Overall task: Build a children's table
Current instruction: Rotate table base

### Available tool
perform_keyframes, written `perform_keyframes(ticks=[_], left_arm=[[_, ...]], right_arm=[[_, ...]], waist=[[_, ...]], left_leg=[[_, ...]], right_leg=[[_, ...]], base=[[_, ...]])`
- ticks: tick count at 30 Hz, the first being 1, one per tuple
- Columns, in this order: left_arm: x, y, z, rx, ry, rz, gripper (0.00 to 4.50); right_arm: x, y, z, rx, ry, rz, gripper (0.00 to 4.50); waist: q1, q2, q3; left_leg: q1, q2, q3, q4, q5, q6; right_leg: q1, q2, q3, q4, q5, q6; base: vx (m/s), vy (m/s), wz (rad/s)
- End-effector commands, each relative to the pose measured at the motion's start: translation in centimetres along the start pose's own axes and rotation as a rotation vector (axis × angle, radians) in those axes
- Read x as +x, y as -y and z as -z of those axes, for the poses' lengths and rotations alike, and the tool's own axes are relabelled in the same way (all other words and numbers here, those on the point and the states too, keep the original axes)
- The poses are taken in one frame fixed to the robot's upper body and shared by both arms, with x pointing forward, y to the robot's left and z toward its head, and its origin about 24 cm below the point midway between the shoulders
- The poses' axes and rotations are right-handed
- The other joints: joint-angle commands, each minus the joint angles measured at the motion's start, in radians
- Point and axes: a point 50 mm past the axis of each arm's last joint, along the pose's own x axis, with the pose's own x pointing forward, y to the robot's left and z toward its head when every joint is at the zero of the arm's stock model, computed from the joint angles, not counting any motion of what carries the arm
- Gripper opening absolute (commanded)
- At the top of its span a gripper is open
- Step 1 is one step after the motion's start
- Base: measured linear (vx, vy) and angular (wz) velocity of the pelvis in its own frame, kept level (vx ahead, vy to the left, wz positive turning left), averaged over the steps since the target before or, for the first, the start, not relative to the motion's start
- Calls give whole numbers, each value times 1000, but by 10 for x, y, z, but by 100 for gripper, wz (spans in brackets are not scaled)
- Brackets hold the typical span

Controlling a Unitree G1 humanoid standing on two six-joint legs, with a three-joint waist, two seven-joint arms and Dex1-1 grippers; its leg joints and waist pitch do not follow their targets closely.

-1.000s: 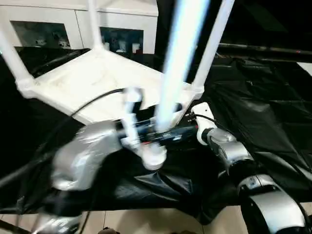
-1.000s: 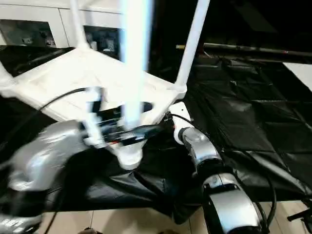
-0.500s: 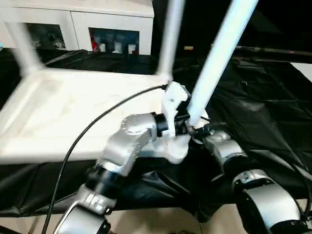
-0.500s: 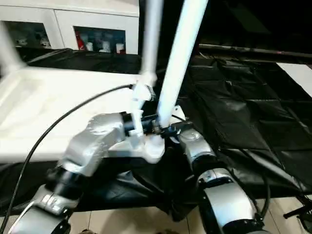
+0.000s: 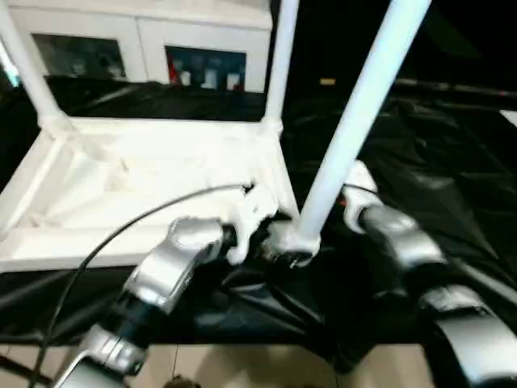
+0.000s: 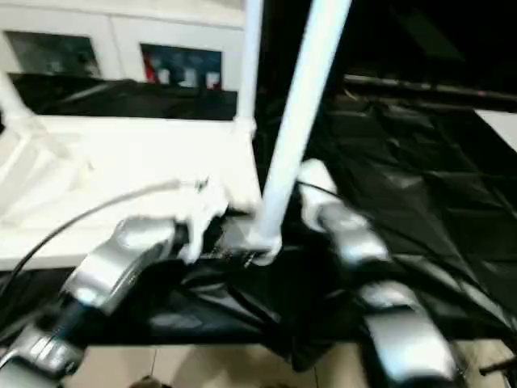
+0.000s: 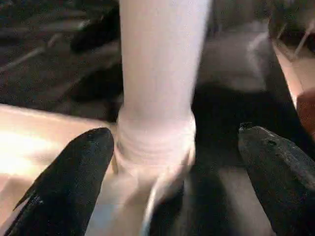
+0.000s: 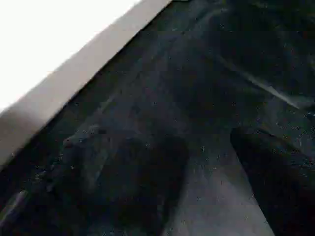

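Note:
The children's table lies upside down on the black sheeting, its white tabletop showing its underside. White legs stand up from the corners: one at the far left, one at the back right, one at the near right. My left gripper is open around the base of the near right leg, where it sits in its round socket; its black fingers flank the socket. My right arm is just right of that leg. My right gripper is open over the black sheeting, holding nothing.
Black sheeting covers the big table and hangs over its near edge above a pale floor. White cabinets with glass fronts stand behind. A black cable arcs over my left forearm. A white tabletop edge lies beside the right gripper.
The table has been turned from cornerwise to squared up. The left gripper stays open at the near right leg's base. The right gripper has drawn slightly away from the leg.

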Motion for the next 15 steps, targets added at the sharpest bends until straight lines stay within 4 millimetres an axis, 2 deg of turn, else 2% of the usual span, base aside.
perform_keyframes(ticks=[1, 3, 4, 5, 7, 8, 9, 10, 11, 12, 15], left_arm=[[-2, -1, 7, 51, -70, 37, 450], [-8, -6, 11, 62, -119, 37, 423], [-8, -6, 11, 62, -119, 37, 416], [-10, -8, 12, 55, -129, 36, 412], [-16, -15, 12, 58, -152, 44, 401], [-17, -16, 12, 62, -154, 48, 380], [-18, -18, 11, 67, -152, 50, 376], [-19, -19, 11, 61, -152, 52, 374], [-19, -20, 11, 54, -154, 54, 368], [-20, -21, 12, 44, -159, 58, 344], [-21, -24, 13, 19, -159, 77, 331]], right_arm=[[-12, 4, -6, -28, 22, -74, 450], [-24, 6, -6, -28, 28, -121, 450], [-24, 6, -6, -28, 28, -121, 450], [-30, 8, -6, -33, 29, -140, 450], [-55, 12, -6, -65, 22, -231, 450], [-61, 12, -6, -75, 14, -255, 450], [-70, 12, -6, -99, 1, -290, 450], [-74, 13, -6, -108, -11, -306, 450], [-78, 13, -6, -116, -23, -319, 450], [-86, 14, -7, -124, -40, -342, 450], [-95, 13, -10, -125, -57, -379, 450]], waist=[[0, 11, -71], [0, 12, -72], [0, 12, -72], [1, 20, -72], [3, 16, -70], [6, 24, -72], [10, 19, -71], [10, 23, -71], [11, 20, -69], [11, 28, -69], [9, 27, -68]], left_leg=[[21, -7, 16, -70, -281, 0], [22, -6, 12, -71, -293, -3], [22, -6, 12, -71, -293, -3], [21, -6, 11, -72, -292, -5], [21, -6, 12, -71, -302, 1], [21, -5, 10, -71, -301, 2], [24, -4, 11, -70, -299, 12], [20, -5, 9, -71, -291, 14], [19, -5, 11, -71, -298, 18], [20, -5, 11, -71, -304, 16], [17, -5, 9, -73, -322, 12]], right_leg=[[53, -18, 20, -68, -186, -180], [54, -19, 20, -68, -211, -173], [54, -19, 20, -68, -211, -173], [53, -21, 20, -66, -211, -181], [55, -20, 21, -71, -221, -182], [56, -22, 21, -68, -213, -185], [55, -20, 21, -70, -202, -186], [57, -21, 21, -68, -193, -188], [56, -21, 21, -72, -210, -186], [55, -23, 21, -74, -231, -187], [55, -25, 19, -78, -286, -177]], base=[[0, 0, 0], [0, 0, 0], [0, 0, 0], [0, 0, 0], [0, 0, 0], [0, 0, 0], [0, 0, 0], [0, 0, 0], [0, 0, 0], [0, 0, 0], [0, 0, 0]])
